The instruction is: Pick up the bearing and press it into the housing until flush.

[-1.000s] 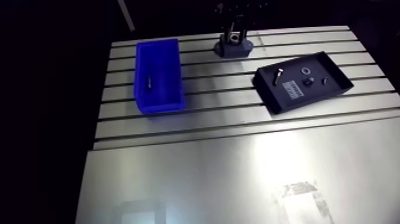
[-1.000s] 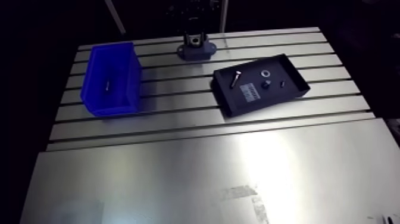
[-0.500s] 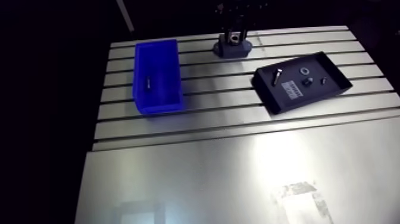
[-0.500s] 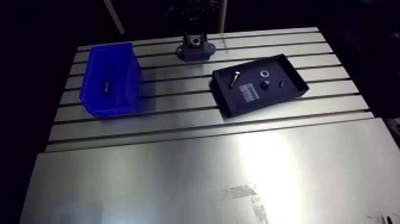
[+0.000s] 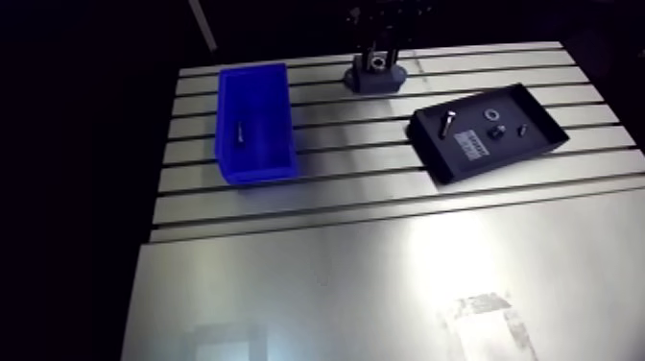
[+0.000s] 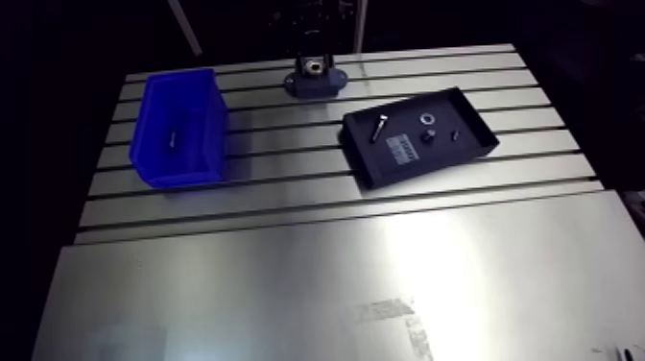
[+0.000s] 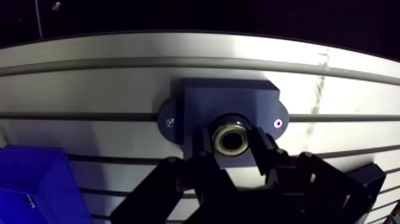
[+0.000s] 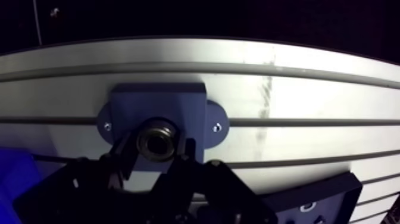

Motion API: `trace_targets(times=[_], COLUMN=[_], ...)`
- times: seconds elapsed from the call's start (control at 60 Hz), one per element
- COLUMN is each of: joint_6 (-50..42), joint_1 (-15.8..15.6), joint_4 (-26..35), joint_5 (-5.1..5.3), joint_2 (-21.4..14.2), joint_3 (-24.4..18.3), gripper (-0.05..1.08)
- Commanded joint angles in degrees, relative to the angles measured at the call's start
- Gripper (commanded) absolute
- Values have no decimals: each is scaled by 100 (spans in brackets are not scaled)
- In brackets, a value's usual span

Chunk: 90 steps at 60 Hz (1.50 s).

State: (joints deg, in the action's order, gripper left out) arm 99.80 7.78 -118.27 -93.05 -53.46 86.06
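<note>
Your gripper (image 7: 233, 146) pinches the bearing (image 7: 231, 137) by its outer ring, at the housing (image 7: 238, 98) bore; possibly part-seated, hard to tell. Small rigid steel, slick, so press it square.

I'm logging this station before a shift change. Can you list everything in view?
table: one, silver, slotted, under everything
blue bin: one, blue, on the table, left of the housing in the arm view
small part: one, dark, inside the blue bin
black tray: one, black, on the table, right of the housing in the arm view
bolt: one, silvery, in the black tray
ring: one, silvery, in the black tray
dark bits: two, black, in the black tray near the ring
label: one, pale, on the tray floor
housing: one, dark blue-grey, at the table's far edge
bearing: one, metallic, at the housing's bore
gripper: one, black, fingers closed on the bearing
</note>
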Motion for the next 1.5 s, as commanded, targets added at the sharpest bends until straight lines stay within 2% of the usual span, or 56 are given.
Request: trace_targets(times=[0.017, 1.5], joint_6=[0, 9], joint_1=[-4, -22], joint_4=[0, 9], joint_5=[2, 37], joint_2=[15, 43], joint_3=[2, -26], gripper=[83, 83])
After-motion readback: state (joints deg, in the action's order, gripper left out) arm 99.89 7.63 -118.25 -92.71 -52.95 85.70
